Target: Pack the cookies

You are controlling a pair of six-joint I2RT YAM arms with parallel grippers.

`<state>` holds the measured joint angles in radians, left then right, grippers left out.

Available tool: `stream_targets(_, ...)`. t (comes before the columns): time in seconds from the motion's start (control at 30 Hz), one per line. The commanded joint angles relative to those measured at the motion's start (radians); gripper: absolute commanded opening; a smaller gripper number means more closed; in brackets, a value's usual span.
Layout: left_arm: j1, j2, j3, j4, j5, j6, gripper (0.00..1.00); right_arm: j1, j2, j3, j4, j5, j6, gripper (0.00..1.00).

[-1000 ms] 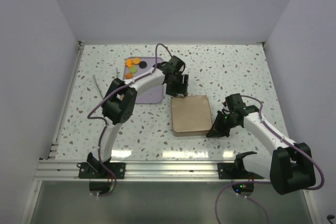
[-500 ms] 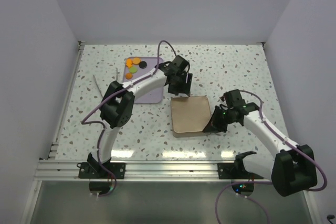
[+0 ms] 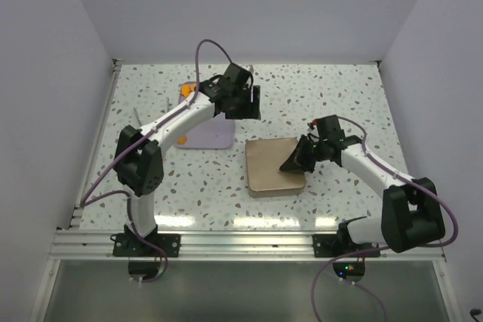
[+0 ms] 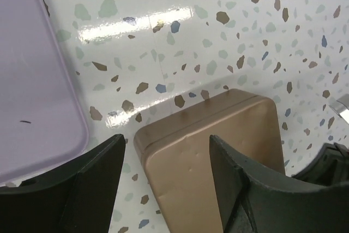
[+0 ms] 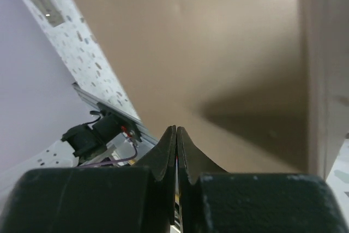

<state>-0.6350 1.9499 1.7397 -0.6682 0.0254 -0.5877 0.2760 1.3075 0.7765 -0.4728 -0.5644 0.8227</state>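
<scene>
A few orange cookies (image 3: 186,90) show on the far end of the lilac tray (image 3: 207,136) and another at its near left corner; my left arm hides the others. A brown lidded box (image 3: 268,167) lies shut at the table's middle, and also shows in the left wrist view (image 4: 218,151). My left gripper (image 3: 251,111) hovers open and empty between the tray and the box's far corner; in its wrist view (image 4: 166,140) the box corner lies between the fingers, below them. My right gripper (image 3: 289,164) is shut, empty, its tips (image 5: 176,132) down over the box lid (image 5: 207,53).
Thin white strips (image 3: 136,116) lie left of the tray. The tray's edge (image 4: 38,91) fills the left of the left wrist view. White walls enclose the table on three sides, and a metal rail (image 3: 226,243) runs along the near edge.
My left gripper has lifted off the box's far edge and moved back toward the tray. My right gripper has moved left from the box's right side onto the lid.
</scene>
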Motion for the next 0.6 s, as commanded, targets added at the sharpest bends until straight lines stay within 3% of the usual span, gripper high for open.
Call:
stream_targets(0.0, 0.008, -0.089, -0.052, 0.009, -0.021, -0.012, 0.68, 0.005, 0.044, -0.048, 0.023, 0.031, -0.008, 0.0)
stream_targets(0.23, 0.046, -0.267, -0.175, 0.013, -0.061, -0.011, 0.69, 0.006, 0.047, -0.013, -0.018, 0.037, -0.048, 0.0)
stream_targets(0.53, 0.115, -0.54, -0.273, -0.002, -0.247, 0.077, 0.75, 0.008, -0.045, 0.343, -0.254, 0.02, -0.152, 0.0)
stream_targets(0.57, 0.116, -0.568, -0.291, 0.007, -0.277, 0.084, 0.77, 0.006, -0.077, 0.407, -0.289, 0.021, -0.174, 0.08)
